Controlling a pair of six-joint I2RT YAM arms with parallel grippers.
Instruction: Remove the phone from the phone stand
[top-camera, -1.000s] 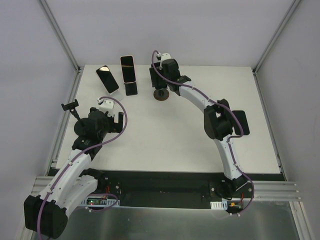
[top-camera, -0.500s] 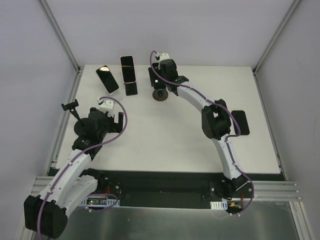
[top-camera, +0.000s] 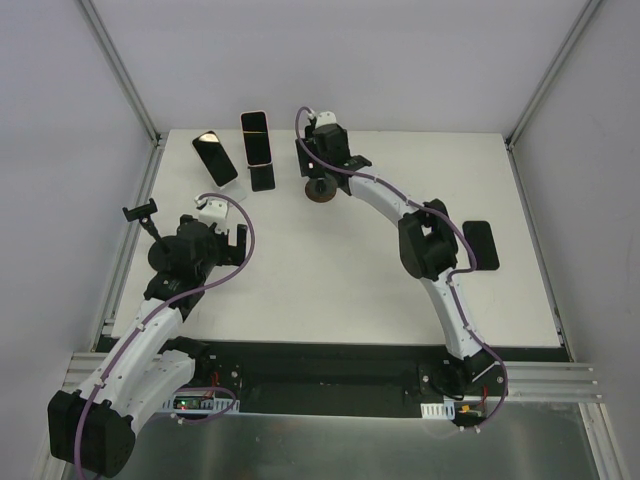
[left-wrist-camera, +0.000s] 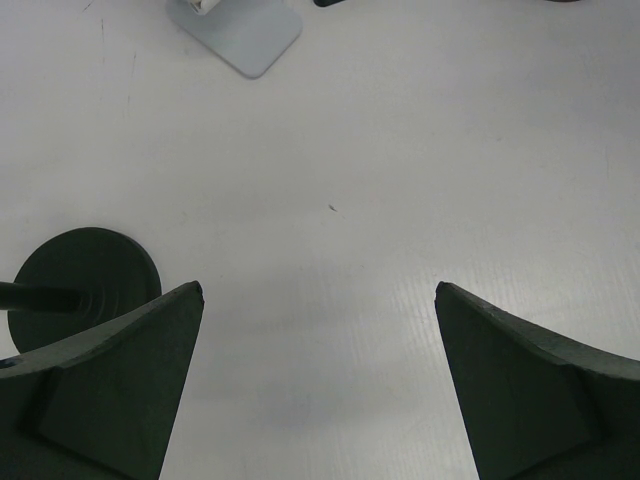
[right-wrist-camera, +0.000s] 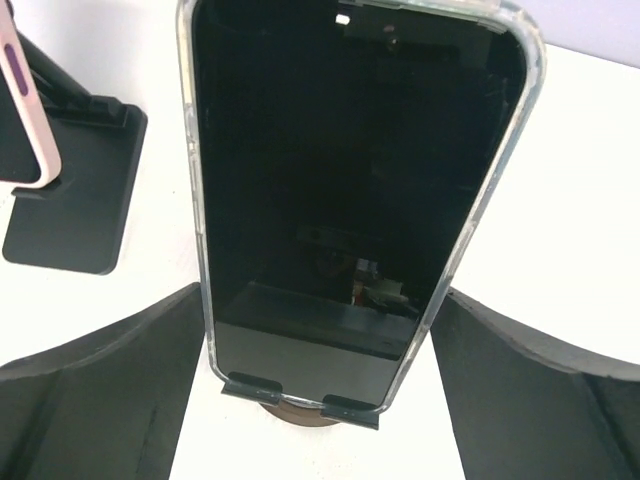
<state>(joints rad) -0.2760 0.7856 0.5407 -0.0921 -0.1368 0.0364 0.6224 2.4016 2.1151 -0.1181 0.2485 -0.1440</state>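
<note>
The phone (right-wrist-camera: 360, 180), a black-screened one in a clear case, leans upright on the phone stand (right-wrist-camera: 300, 412), resting on the two small lips above its round brown base. In the top view the phone (top-camera: 303, 155) and the stand base (top-camera: 320, 190) are at the back of the table. My right gripper (right-wrist-camera: 320, 292) is open and straddles the phone's lower half. One finger stands close to each long edge, and I cannot tell if they touch. My left gripper (left-wrist-camera: 318, 290) is open over bare table, holding nothing.
Two other phones (top-camera: 215, 158) (top-camera: 257, 140) stand on holders at the back left, the nearer on a black stand (right-wrist-camera: 75, 190). An empty black clamp stand (top-camera: 140, 212) with a round base (left-wrist-camera: 85, 275) is beside my left gripper. A flat black slab (top-camera: 480, 245) lies on the right.
The right arm has pushed a little left and forward, bringing its open fingers around the phone's sides. The left arm has not moved.
</note>
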